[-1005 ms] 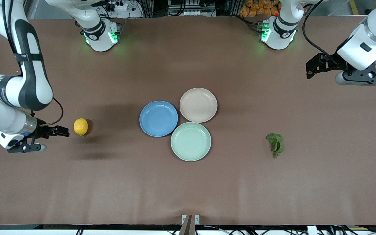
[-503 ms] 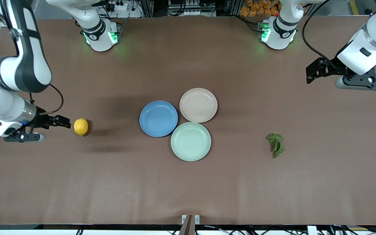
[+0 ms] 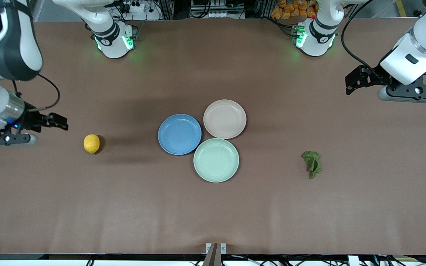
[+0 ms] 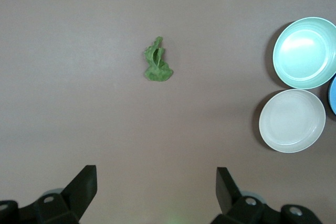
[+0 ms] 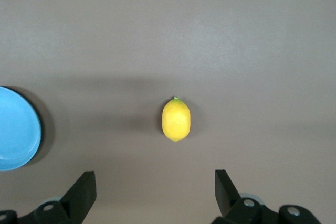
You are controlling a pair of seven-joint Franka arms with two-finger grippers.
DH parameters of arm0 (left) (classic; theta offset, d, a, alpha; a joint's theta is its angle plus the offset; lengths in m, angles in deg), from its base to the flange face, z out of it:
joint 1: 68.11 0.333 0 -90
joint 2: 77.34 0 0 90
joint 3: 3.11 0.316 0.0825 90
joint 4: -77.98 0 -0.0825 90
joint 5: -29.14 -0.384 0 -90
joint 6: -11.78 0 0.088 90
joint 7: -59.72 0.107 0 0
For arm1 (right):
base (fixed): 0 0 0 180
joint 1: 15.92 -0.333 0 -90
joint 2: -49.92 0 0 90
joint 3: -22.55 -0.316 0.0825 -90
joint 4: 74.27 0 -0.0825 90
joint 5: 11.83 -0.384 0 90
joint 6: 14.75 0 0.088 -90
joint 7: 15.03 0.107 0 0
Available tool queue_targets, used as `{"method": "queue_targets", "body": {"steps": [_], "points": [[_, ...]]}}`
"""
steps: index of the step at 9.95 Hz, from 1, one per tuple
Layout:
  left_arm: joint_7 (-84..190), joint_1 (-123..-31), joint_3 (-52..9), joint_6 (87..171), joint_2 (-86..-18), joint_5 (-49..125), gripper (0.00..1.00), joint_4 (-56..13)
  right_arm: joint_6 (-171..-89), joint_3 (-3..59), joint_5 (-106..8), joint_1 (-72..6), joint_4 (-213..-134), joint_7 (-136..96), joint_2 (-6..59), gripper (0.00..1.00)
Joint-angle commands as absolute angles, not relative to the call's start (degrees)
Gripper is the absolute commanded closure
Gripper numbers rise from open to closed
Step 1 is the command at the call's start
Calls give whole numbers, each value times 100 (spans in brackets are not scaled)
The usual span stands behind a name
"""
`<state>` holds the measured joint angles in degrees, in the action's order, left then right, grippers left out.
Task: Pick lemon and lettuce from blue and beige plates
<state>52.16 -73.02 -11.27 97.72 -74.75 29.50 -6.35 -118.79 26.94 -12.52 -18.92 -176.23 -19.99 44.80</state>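
Observation:
The yellow lemon lies on the bare brown table toward the right arm's end, apart from the plates. The dark green lettuce lies on the table toward the left arm's end. The blue plate and the beige plate sit empty at mid-table, almost touching each other. My right gripper hangs open and empty over bare table beside the lemon. My left gripper is open and empty, high over bare table, well away from the lettuce.
A mint-green plate, also empty, touches the blue and beige plates and lies nearer to the front camera than both. The two arm bases stand at the table's edge farthest from the front camera.
My right gripper has drawn away from the lemon toward the right arm's end of the table, staying open. The left gripper has shifted only slightly. Lemon, lettuce and plates have not moved.

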Motion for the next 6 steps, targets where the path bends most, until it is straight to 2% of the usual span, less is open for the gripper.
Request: {"method": "queue_targets", "body": {"steps": [1,6], "points": [[5409,-7233,-1163,9809,-7549,3011,0,-665,-11504,2562,-1025,-1777,-17535,-1907,4876,0],[5445,-7233,-1163,10010,-7629,3011,0,-824,-10696,2562,-1016,-1794,-16473,-1925,4807,0]]}}
